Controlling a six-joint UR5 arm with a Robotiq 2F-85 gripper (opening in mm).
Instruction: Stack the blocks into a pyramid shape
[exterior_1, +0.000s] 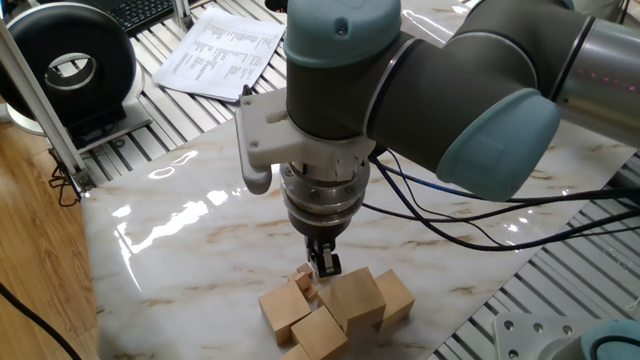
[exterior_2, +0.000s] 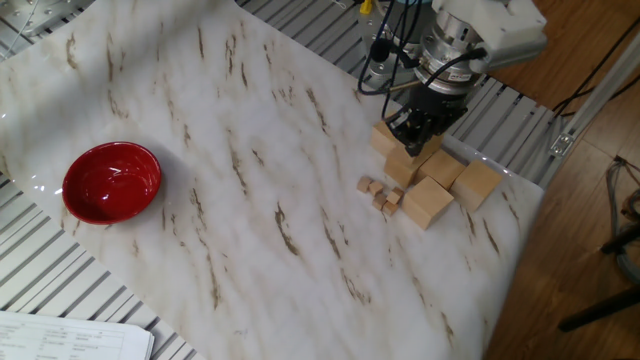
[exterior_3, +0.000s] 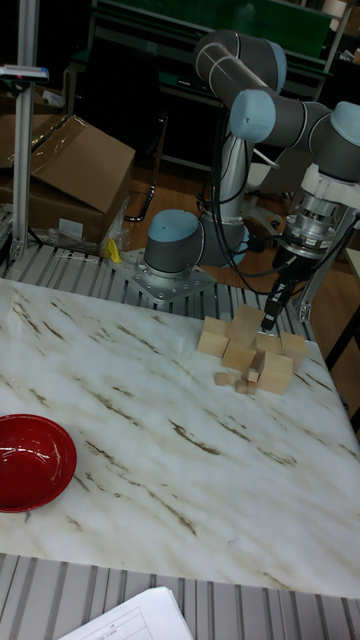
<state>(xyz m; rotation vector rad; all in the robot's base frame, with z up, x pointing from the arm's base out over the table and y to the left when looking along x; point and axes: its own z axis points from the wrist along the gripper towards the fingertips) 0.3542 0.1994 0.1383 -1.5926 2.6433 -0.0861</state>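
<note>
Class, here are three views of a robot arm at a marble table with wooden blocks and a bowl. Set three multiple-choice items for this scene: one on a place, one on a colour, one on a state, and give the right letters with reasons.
1. Where does the gripper hang?
A. over the cluster of large blocks
B. over the bowl
C. over the printed papers

2. What colour is the bowl?
A. blue
B. red
C. green

3. What is inside the bowl?
A. one large block
B. several tiny cubes
C. nothing

Answers:
1. A, since the fingers point down right at the large blocks near the table's corner, far from the bowl.
2. B, as it shows glossy red in the other fixed view and the tall fixed view.
3. C, since its inside is bare, and the tiny cubes lie on the marble table beside the large blocks.
</note>
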